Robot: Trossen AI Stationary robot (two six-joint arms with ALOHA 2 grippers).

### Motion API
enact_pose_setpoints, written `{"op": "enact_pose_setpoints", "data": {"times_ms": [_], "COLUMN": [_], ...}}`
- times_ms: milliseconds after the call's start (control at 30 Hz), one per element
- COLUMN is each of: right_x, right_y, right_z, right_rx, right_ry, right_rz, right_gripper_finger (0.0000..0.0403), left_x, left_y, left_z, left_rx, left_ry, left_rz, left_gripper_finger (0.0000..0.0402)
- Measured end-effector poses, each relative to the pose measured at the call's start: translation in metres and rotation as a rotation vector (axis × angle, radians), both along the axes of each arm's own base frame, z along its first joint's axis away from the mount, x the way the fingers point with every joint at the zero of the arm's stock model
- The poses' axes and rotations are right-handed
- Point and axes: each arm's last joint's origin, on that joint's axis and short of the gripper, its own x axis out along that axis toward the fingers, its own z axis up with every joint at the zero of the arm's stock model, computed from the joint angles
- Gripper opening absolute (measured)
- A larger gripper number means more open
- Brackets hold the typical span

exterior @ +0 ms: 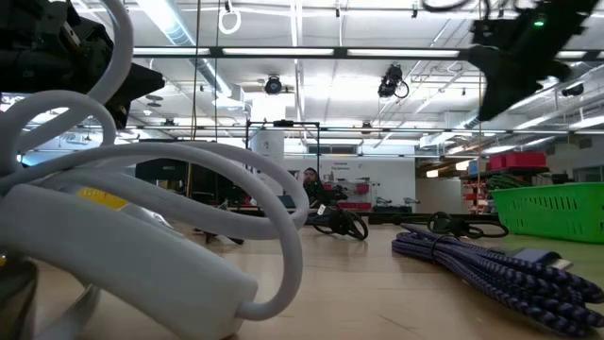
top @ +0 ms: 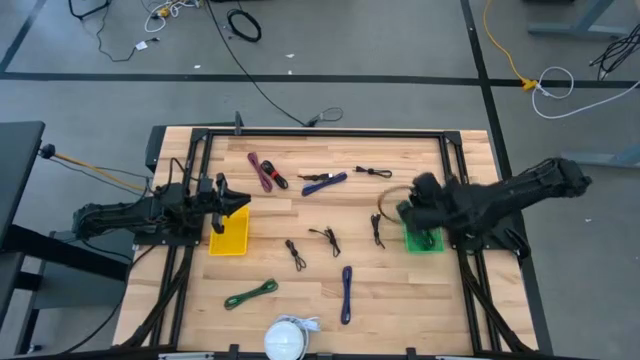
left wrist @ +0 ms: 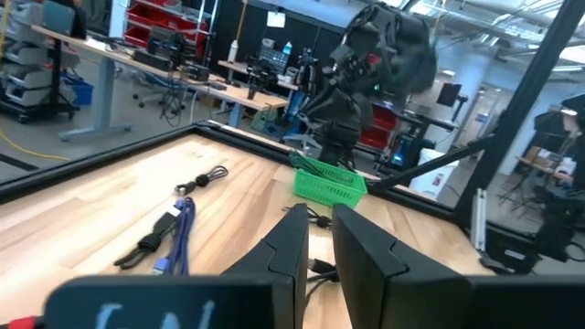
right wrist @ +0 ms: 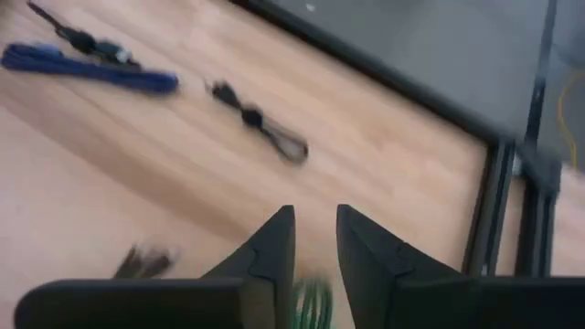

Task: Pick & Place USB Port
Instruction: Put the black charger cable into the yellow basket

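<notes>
The small green mesh-walled plastic basket (top: 424,240) served as the landmark on the pale wooden slatted table (top: 400,300); the right gripper (top: 412,205) hung just above the basket's far edge, its two dark fingers (right wrist: 274,247) nearly together with only a narrow gap and nothing visibly held between them, which suggested, as a judgement, that it stood there either to release into the basket or to leave it. The left gripper (top: 240,203) waited well apart from the basket, across the table, poised over the flat yellow plastic tray (top: 229,235); its fingers (left wrist: 292,247) likewise stood close with a slim gap and carried nothing. The task's things, bundled USB cables, lay scattered between the basket and the tray: a dark blue coiled cable (top: 324,182) beyond the basket toward the table's far side; a second blue braided cable (top: 346,293) on the near side; a small black tied cable (top: 376,229) just beside the basket; a green bundled cable (top: 250,293) nearer the tray; whether any cable already lay inside the basket could not be told.
</notes>
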Motion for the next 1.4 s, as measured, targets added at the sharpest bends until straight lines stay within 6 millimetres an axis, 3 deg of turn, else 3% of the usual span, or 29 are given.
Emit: {"op": "enact_pose_setpoints", "data": {"times_ms": [300,400,600,767,1000,1400], "right_x": [0.044,0.049,0.06,0.079,0.09,0.093], "right_y": [-0.081,-0.107,-0.147,-0.16,-0.167,-0.171], "right_z": [0.023,0.015,-0.023,-0.054,-0.092,-0.112], "right_rx": [-0.005,0.062,0.241,0.298,0.347,0.345], "right_ry": [0.0,0.009,0.086,0.115,0.238,0.323], "right_rz": [0.287,0.335,0.366,0.44,0.462,0.454], "right_gripper_finger": [0.0104,0.0114,0.014,0.0161,0.0176,0.0171], "left_x": [0.0,0.0,0.0,0.0,0.0,0.0], "left_y": [0.0,0.0,0.0,0.0,0.0,0.0], "left_z": [0.0,0.0,0.0,0.0,0.0,0.0], "left_rx": [-0.001,-0.001,0.0,0.0,0.003,0.025], "left_ry": [0.0,0.0,0.0,0.0,0.001,0.007], "left_rz": [0.005,0.004,0.005,0.005,0.005,0.01], "left_gripper_finger": [0.0057,0.0057,0.0057,0.0057,0.0057,0.0057]}}
